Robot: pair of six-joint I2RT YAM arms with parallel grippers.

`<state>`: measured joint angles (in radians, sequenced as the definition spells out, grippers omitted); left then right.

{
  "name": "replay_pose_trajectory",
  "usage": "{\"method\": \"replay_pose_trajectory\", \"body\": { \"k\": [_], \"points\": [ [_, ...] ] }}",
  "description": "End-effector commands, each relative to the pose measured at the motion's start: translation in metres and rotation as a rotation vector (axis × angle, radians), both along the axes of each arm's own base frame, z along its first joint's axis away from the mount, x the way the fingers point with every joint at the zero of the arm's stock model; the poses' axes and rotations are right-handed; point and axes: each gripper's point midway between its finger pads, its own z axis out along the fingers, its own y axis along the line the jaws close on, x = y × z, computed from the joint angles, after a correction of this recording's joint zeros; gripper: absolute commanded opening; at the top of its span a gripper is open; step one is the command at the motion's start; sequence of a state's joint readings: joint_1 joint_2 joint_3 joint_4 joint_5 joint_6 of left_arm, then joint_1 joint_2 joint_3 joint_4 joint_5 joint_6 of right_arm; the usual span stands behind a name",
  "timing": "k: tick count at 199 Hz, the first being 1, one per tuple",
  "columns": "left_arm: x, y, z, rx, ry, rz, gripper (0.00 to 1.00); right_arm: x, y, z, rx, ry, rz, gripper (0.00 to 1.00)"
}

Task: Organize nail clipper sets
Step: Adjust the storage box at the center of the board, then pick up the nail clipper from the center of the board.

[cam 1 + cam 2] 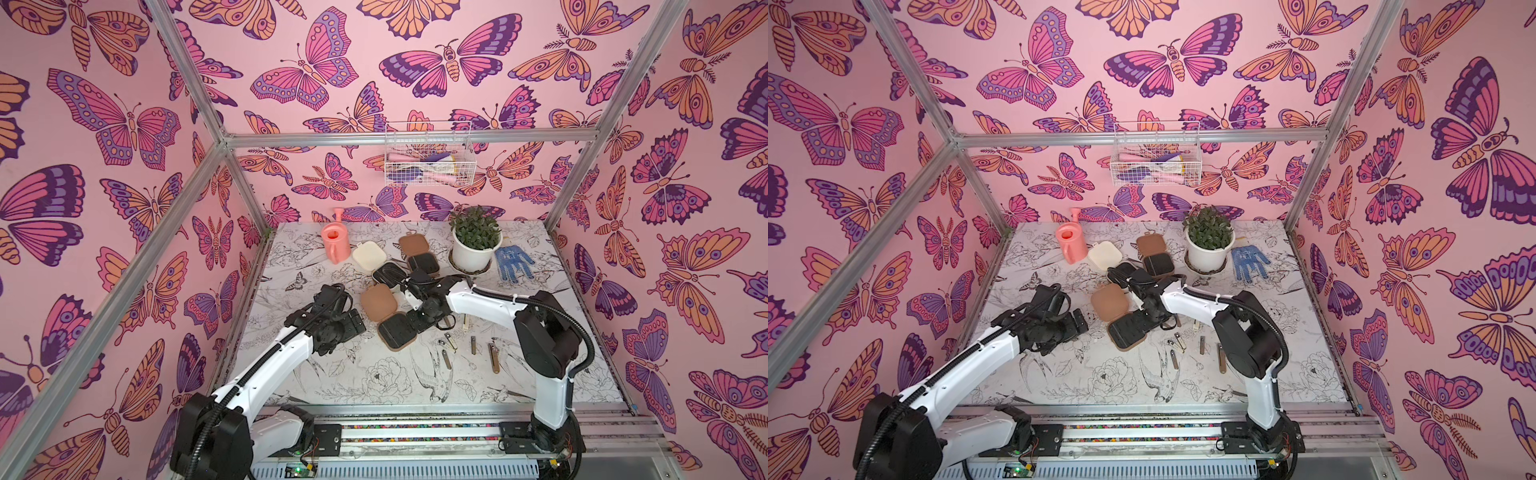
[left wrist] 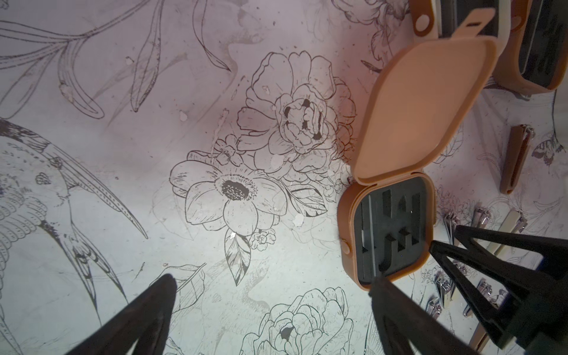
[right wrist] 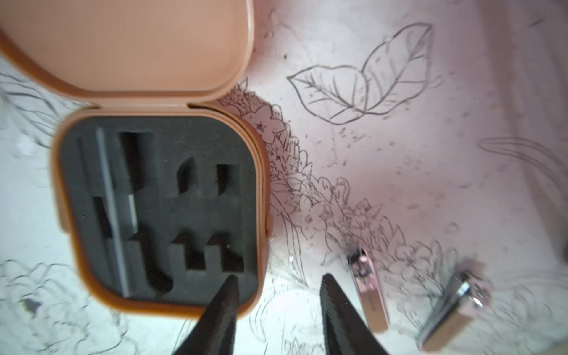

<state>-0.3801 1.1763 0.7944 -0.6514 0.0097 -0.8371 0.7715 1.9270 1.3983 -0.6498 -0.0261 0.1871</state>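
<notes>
The near case [image 1: 379, 303] lies open mid-table, tan lid thrown back and black foam base facing up, with nearly all its slots empty. One slim grey tool [image 3: 113, 209] sits in a long slot. It is probably a file, though the blur makes that hard to call. The cream case [image 1: 368, 255] and the far case [image 1: 415, 247] lie open behind it, toward the back wall. Loose clippers [image 1: 473, 345] are scattered on the table [image 1: 332, 374] just right of the near case, apart from one another.

The right gripper [image 3: 279, 278] hovers low at the base's right edge, jaws parted and pinching nothing. One fingertip [image 3: 227, 295] is over the foam and the other is over the table, with the case's rim between them. The left gripper [image 2: 273, 279] is spread wide and empty. It is beside the case on its left, not touching it.

The main hazard is that straddled rim. Any sideways move before lifting would likely hook the wall and drag or spin the light case, since nothing pins it down. That could also knock the lid over or sweep the case into the clippers. The clippers themselves look thin, slick and flat on the table, so a pinch may skate off or flick one away. The cut-outs are shaped, so a clipper dropped askew would sit proud and keep the lid from shutting. Both arms work close together here, so a reach across could bump them.
</notes>
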Motion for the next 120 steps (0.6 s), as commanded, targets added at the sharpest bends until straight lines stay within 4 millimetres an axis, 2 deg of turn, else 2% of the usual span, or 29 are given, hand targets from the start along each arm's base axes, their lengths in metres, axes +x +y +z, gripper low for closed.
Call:
{"method": "replay_pose_trajectory", "body": {
  "k": [1, 21, 35, 48, 92, 120],
  "points": [
    [0.004, -0.004, 0.015, -0.010, -0.044, -0.040, 1.00, 0.009, -0.016, 0.046, -0.018, -0.103, -0.045, 0.51],
    [0.005, -0.006, 0.017, -0.008, -0.056, -0.058, 1.00, 0.024, -0.044, 0.057, -0.011, -0.095, -0.111, 0.51],
    [0.006, -0.007, 0.019, -0.012, -0.068, -0.073, 0.98, 0.041, -0.068, 0.054, -0.026, -0.089, -0.170, 0.51],
    [0.006, -0.008, 0.021, -0.017, -0.077, -0.076, 0.97, 0.052, -0.081, 0.047, -0.041, -0.087, -0.192, 0.54],
    [0.004, -0.008, 0.026, -0.032, -0.107, -0.073, 0.95, 0.097, -0.104, 0.013, -0.116, -0.102, -0.232, 0.62],
    [0.004, -0.008, 0.027, -0.040, -0.112, -0.069, 0.94, 0.120, -0.112, 0.003, -0.123, -0.106, -0.254, 0.62]
  ]
}}
